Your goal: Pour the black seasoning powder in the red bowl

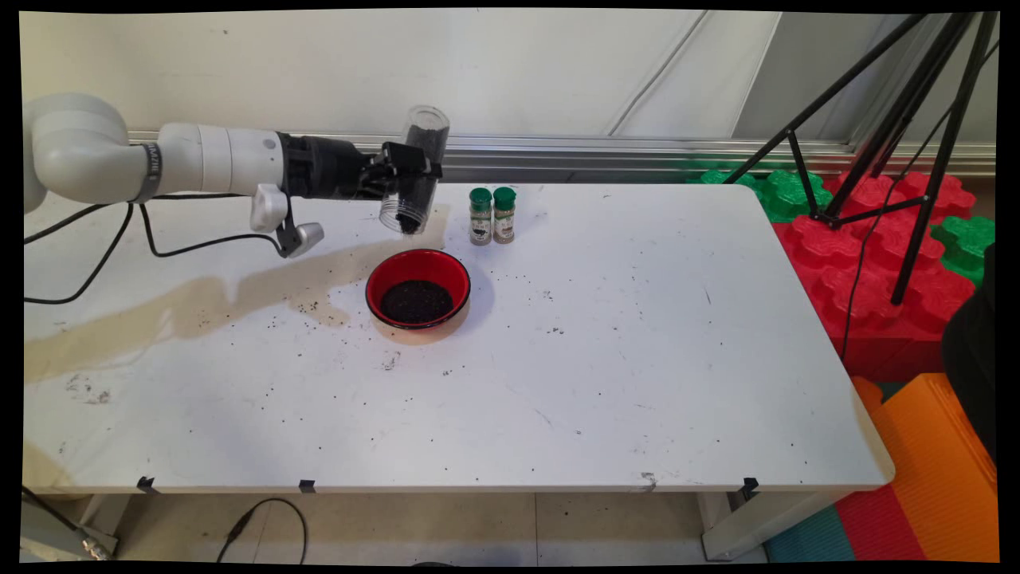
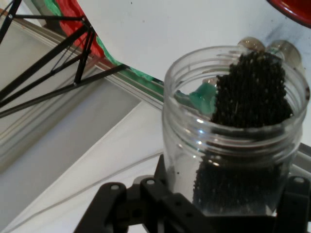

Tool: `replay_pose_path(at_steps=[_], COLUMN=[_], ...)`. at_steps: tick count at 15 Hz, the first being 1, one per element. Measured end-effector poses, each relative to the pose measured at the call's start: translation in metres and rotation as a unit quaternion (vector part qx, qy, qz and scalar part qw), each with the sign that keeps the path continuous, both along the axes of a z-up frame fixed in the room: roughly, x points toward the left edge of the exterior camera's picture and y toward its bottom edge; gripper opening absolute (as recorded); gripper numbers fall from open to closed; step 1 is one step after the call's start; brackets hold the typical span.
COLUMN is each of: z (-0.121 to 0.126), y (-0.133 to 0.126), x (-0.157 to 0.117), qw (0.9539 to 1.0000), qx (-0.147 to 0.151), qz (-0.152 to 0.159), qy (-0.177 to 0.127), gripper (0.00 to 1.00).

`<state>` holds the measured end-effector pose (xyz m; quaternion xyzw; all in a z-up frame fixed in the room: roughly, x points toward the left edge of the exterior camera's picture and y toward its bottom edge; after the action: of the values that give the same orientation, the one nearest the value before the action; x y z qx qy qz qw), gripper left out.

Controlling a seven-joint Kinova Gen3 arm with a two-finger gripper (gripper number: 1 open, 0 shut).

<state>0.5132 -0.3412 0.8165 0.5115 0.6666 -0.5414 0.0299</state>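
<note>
**Jar tipped over red bowl**

Gripper (image 1: 402,171) closed around clear plastic jar (image 1: 416,171), held in the air above the white table (image 1: 637,359), mouth tilted down and toward the table's near side. Jar partly filled with small black grains (image 2: 250,97), heaped against the lower wall up to the open rim. Red bowl (image 1: 417,288) directly below the jar's mouth, holding a dark pile of the same grains. Two green-capped spice bottles (image 1: 492,215) upright, side by side, just behind the bowl to the right. Loose black specks scattered over the tabletop around the bowl.
</note>
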Motion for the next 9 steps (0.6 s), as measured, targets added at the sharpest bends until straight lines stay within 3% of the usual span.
replay_pose_path(at_steps=[9], z=[-0.0023], y=[0.0086], x=[-0.0028], qw=[0.9987], qx=[-0.029], qz=[-0.021], qy=[-0.037], gripper=[0.0])
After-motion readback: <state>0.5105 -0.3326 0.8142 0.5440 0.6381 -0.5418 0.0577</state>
